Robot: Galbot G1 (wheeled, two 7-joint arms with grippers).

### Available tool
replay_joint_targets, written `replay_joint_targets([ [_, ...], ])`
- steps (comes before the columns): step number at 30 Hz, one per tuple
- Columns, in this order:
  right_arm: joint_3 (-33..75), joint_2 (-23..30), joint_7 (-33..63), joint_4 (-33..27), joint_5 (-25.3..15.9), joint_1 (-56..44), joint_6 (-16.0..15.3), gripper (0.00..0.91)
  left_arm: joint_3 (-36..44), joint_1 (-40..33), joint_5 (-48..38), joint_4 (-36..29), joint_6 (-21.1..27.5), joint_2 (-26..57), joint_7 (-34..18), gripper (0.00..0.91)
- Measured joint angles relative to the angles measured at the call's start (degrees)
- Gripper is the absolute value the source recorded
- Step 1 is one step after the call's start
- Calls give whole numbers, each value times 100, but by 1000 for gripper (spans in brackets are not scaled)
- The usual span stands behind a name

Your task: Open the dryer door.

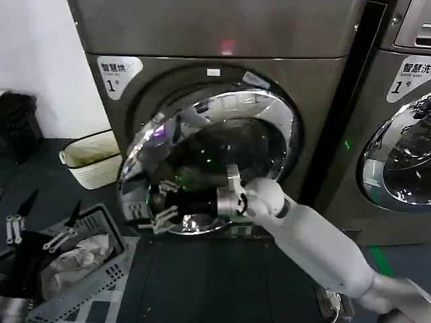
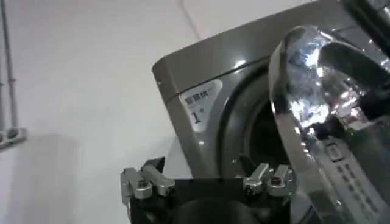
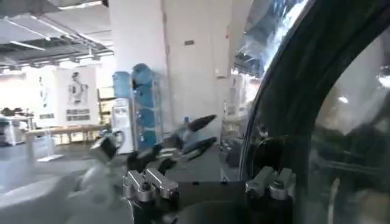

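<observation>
We see our right end effector [image 1: 163, 219], fingers spread, at the lower rim of the half-open chrome dryer door [image 1: 202, 161], below the dryer's "1" label [image 1: 119, 73]; our left end effector [image 1: 40, 229], fingers apart, idles beside it.

dryer door [image 1: 202, 161] | round, chrome-rimmed, dark glass | swung partly open | dryer [image 1: 222, 74] front

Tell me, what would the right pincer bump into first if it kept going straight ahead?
Probably the dryer door. The right pincer points at its glass from close by, though depth is hard to judge.
</observation>
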Motion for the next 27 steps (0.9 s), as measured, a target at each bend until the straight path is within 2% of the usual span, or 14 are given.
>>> replay_joint_targets([
  [15,600,-643,-500,819,-129,-633,-26,907,777,-530,115,297,-44,325,264,907],
  [23,1213,-857,-360,1012,-139,-1062,25,907,1078,-682,50,374,-107,524,502,907],
  [27,1653,-993,-273,1019,-284,-1370,138,907,1243,-775,60,414,-132,628,567,907],
])
